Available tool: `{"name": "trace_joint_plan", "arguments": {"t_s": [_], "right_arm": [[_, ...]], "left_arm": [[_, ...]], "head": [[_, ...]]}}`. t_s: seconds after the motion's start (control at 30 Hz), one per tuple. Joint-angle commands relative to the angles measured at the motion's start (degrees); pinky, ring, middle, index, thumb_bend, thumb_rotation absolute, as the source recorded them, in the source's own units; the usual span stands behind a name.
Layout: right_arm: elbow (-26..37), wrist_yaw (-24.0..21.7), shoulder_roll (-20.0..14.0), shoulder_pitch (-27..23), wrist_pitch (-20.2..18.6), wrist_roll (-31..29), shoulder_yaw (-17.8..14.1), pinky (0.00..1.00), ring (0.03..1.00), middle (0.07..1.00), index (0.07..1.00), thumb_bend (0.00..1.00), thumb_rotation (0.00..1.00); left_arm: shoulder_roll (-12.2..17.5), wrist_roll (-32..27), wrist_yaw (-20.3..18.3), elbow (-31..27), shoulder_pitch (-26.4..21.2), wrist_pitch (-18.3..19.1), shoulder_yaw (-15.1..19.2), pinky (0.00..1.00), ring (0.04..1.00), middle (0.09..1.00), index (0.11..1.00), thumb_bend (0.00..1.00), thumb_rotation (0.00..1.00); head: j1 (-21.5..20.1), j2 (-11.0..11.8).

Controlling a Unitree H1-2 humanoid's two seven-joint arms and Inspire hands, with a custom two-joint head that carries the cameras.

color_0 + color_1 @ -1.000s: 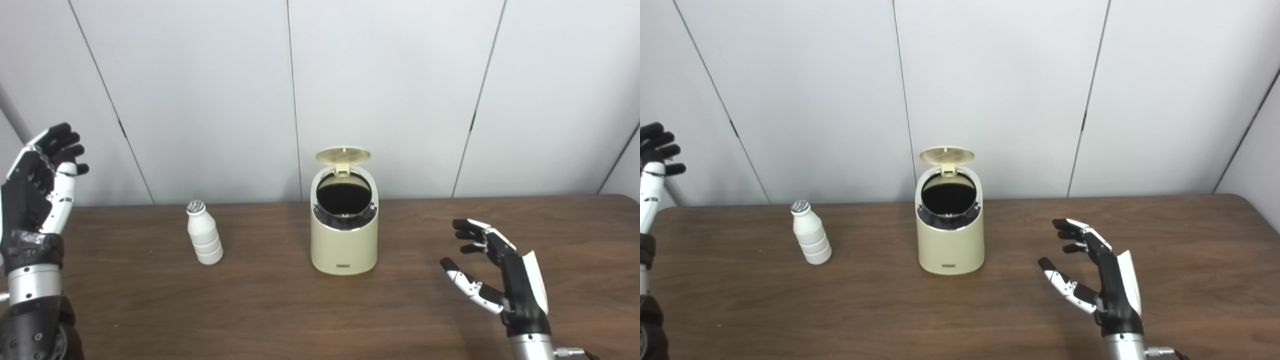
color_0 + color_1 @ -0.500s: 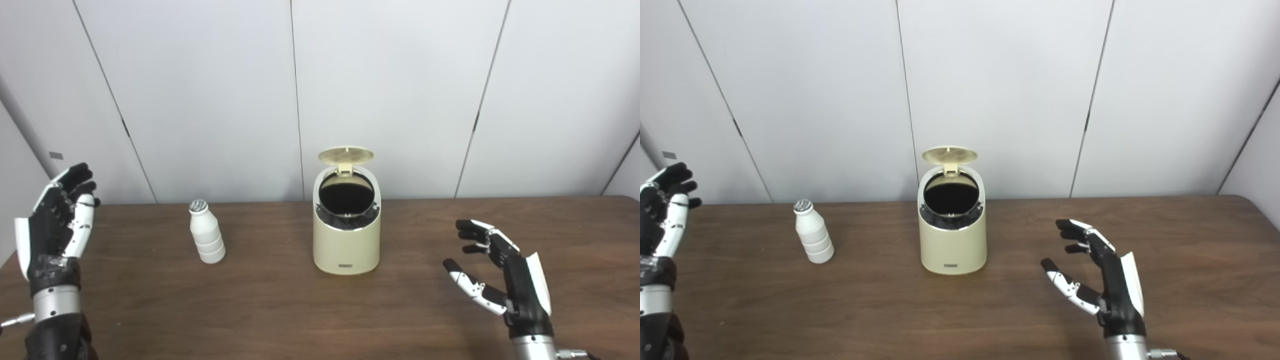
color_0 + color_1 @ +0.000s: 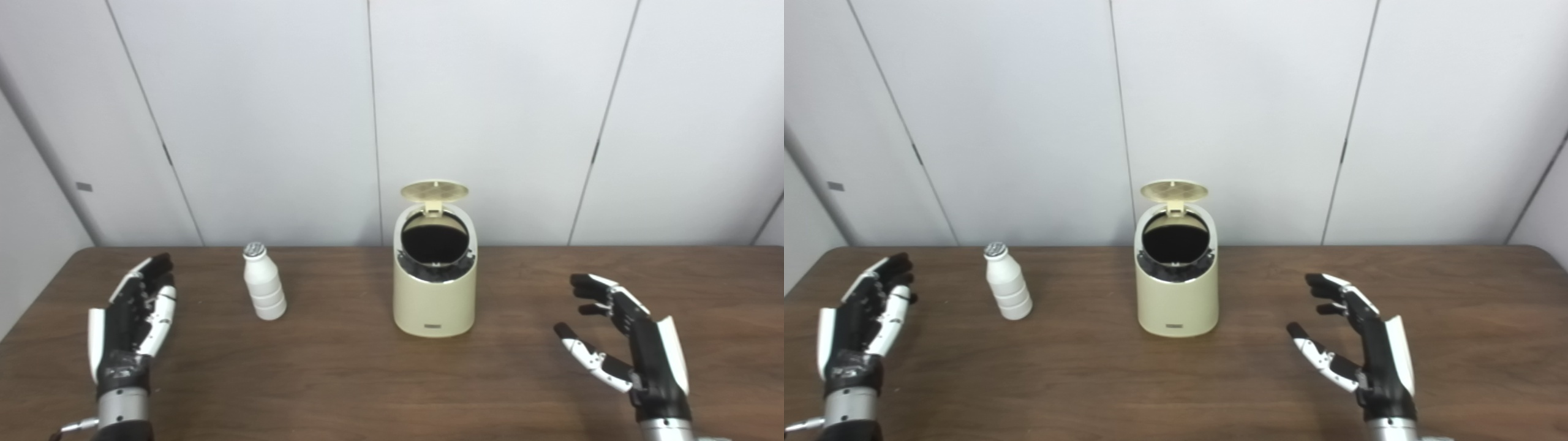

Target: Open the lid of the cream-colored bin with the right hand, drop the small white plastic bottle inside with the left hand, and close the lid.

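Since a second ago the left hand (image 3: 131,327) has come down from beside the wall panels to hover low over the table (image 3: 343,380) near its left edge, fingers spread and holding nothing; the whole picture has also shifted, so the camera has moved, while the bottle and bin keep their places on the wood. The right hand (image 3: 625,343) stays low toward the right side of the table, fingers curled apart, thumb out, empty. The small white plastic bottle (image 3: 264,289) stands upright toward the back edge, left of centre, well apart from the left hand. The cream-colored bin (image 3: 435,288) stands near the middle, its lid (image 3: 434,191) tipped up at the rear, the dark mouth uncovered. The left eye view shows a bare strip of wall past the table's left corner; the right eye view shows more of the table's right end and its rounded far corner. Bare wood lies between the right hand and the bin, and along the front edge. White wall panels (image 3: 1231,92) close the back.
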State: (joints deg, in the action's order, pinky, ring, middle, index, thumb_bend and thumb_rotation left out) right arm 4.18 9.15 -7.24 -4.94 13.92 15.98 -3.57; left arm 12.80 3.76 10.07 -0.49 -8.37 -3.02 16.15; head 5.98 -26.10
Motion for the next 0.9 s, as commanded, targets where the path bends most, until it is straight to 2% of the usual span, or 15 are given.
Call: {"name": "trace_joint_plan", "arguments": {"t_s": [0.0,0.13,0.2,0.4,0.5,0.63,0.67,0.7,0.73,0.77,0.8,0.87], "right_arm": [[0.6,-0.1,-1.2,-1.1,2.8,-1.2,-0.5,0.62,0.729,0.745,0.715,0.25,0.08],[-0.7,0.0,-2.0,-1.2,4.3,-1.1,-0.7,0.62,0.723,0.745,0.721,0.25,0.03],[-1.0,0.3,-2.3,-1.3,4.4,-0.7,-0.9,0.6,0.713,0.742,0.717,0.24,0.05],[-1.7,0.5,-2.8,-1.4,4.9,-1.0,-1.4,0.67,0.744,0.748,0.727,0.24,0.0],[-1.9,0.1,-3.0,-1.4,5.2,-2.0,-1.4,0.66,0.748,0.755,0.73,0.23,0.0],[-1.7,0.1,-3.0,-1.4,5.0,-2.2,-1.6,0.67,0.747,0.752,0.73,0.22,0.0],[-1.8,0.2,-3.1,-1.5,5.0,-2.1,-1.7,0.66,0.744,0.751,0.728,0.23,0.0],[-1.6,0.2,-3.2,-1.5,4.9,-2.0,-1.9,0.66,0.741,0.751,0.726,0.23,0.0],[-1.5,0.2,-3.3,-1.4,4.7,-2.1,-2.0,0.65,0.741,0.751,0.726,0.23,0.0],[-1.4,0.2,-3.3,-1.4,4.6,-2.1,-2.1,0.65,0.739,0.75,0.725,0.23,0.0],[-1.2,-0.1,-3.3,-1.4,4.5,-2.7,-2.2,0.64,0.738,0.75,0.724,0.23,0.0],[-0.4,-0.9,-3.0,-1.2,3.5,-4.5,-2.3,0.65,0.745,0.754,0.722,0.22,0.0]], "left_arm": [[0.2,0.3,0.7,0.7,-1.4,-3.3,-0.2,0.71,0.797,0.814,0.804,0.21,0.46],[0.0,1.5,1.2,4.1,-1.6,-4.8,-0.8,0.72,0.8,0.815,0.806,0.22,0.46],[0.2,2.0,1.5,6.2,-2.0,-5.7,-0.9,0.71,0.791,0.81,0.8,0.24,0.46],[0.6,2.2,2.6,10.8,-3.2,-7.1,-0.7,0.7,0.781,0.805,0.789,0.25,0.44],[1.0,2.8,3.2,12.3,-3.6,-7.9,-0.9,0.69,0.772,0.798,0.786,0.24,0.47],[1.7,0.8,1.5,14.5,-4.2,-9.6,-0.9,0.71,0.789,0.808,0.801,0.25,0.51],[2.0,0.6,1.0,14.8,-4.2,-10.0,-1.2,0.74,0.814,0.831,0.824,0.3,0.61],[2.5,1.1,0.7,15.2,-4.1,-10.3,-1.7,0.75,0.824,0.841,0.834,0.4,0.66],[2.8,1.8,0.7,15.4,-4.0,-10.2,-2.1,0.75,0.827,0.843,0.837,0.43,0.67],[3.0,2.3,0.8,15.5,-3.9,-10.1,-2.4,0.75,0.833,0.85,0.843,0.55,0.7],[3.2,2.9,0.9,15.5,-3.8,-9.8,-2.8,0.75,0.835,0.852,0.845,0.59,0.71],[3.1,4.3,1.7,15.0,-3.7,-8.0,-3.3,0.77,0.852,0.863,0.853,0.76,0.72]], "head": [[0.7,0.3],[2.1,0.7],[2.4,0.8],[3.4,1.2],[3.9,1.4],[4.7,1.8],[5.7,2.0],[6.1,2.0],[6.6,2.0],[6.6,2.0],[7.1,2.1],[7.4,2.3]]}}
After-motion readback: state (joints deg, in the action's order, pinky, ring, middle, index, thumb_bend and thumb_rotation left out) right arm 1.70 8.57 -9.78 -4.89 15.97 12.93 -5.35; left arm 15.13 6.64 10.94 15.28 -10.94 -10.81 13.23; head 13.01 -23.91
